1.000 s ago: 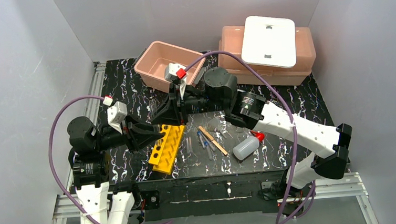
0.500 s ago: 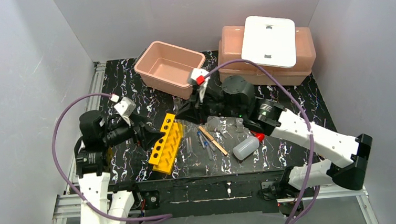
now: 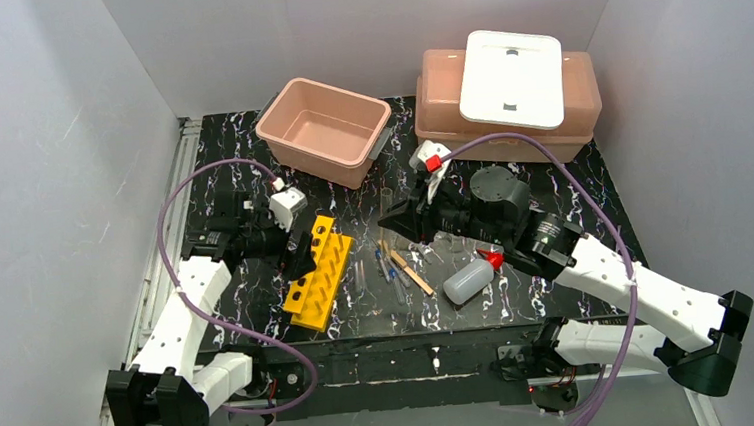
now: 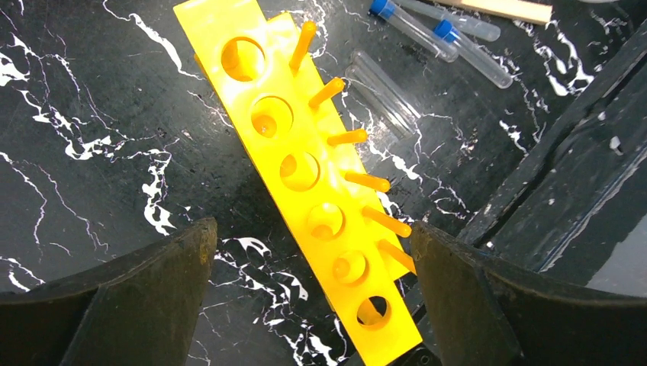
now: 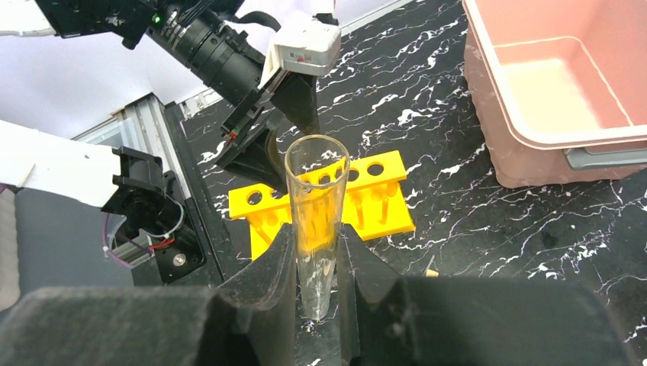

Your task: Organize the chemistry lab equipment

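- Glass, clear: one tube (image 5: 317, 175) stands upright, clamped in the right gripper (image 5: 315, 240) above the bench (image 3: 250, 172).
- The yellow rack (image 3: 319, 277) sits on the bench nearby, holes facing up.
- The left gripper (image 4: 311, 244), nearly shut at the glass tube a second ago, now hangs spread wide over the rack, touching nothing.
- Both arms have come down since then, the right also shifting sideways.
- The rack looks settled, so slotting the tube should come next.

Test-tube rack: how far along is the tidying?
Done: nothing; the yellow rack has empty holes. In hand: the right jaws grip one glass tube upright; the left jaws stand open over the rack. Left: tubes, pipettes, wooden stick and squeeze bottle lie loose.
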